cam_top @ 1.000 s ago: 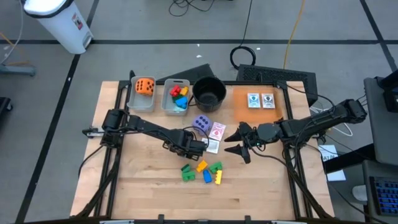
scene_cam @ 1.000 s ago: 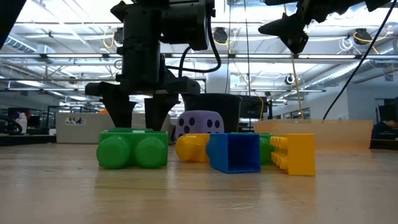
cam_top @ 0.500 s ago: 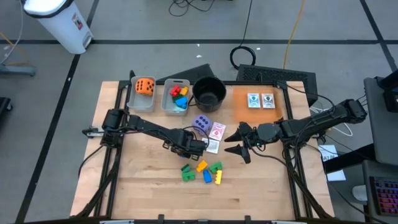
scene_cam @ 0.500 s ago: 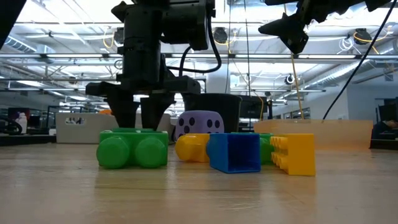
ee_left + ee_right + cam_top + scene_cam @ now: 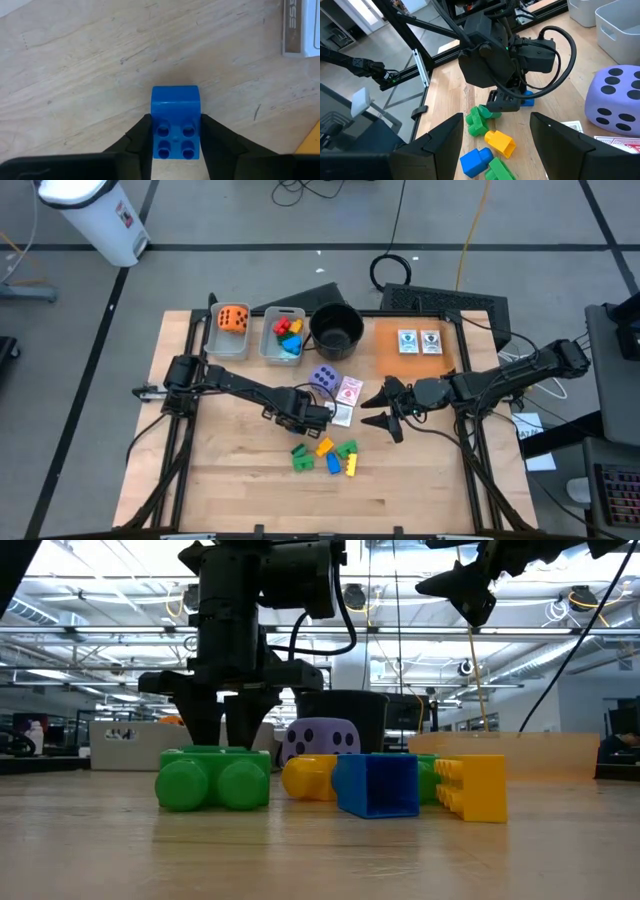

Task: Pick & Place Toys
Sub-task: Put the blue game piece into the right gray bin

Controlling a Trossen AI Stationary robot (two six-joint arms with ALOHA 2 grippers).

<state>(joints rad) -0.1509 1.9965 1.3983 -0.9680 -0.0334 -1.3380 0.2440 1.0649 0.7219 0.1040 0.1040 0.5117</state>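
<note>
Since a second ago the left gripper (image 5: 175, 137) has narrowed its fingers onto a small blue block (image 5: 175, 121), which sits on the bench (image 5: 240, 480) just beside the purple die (image 5: 323, 378), toward the left arm; both fingers now touch the block's sides. The cluster of green block (image 5: 213, 778), yellow, blue and green pieces lies near the die, on its front side. The right gripper (image 5: 385, 408) hangs in the air beyond the picture cards (image 5: 349, 392) beside the die, fingers spread wide, holding nothing

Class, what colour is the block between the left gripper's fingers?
Blue. The block shows best in the left wrist view, between the left gripper fingers.
</note>
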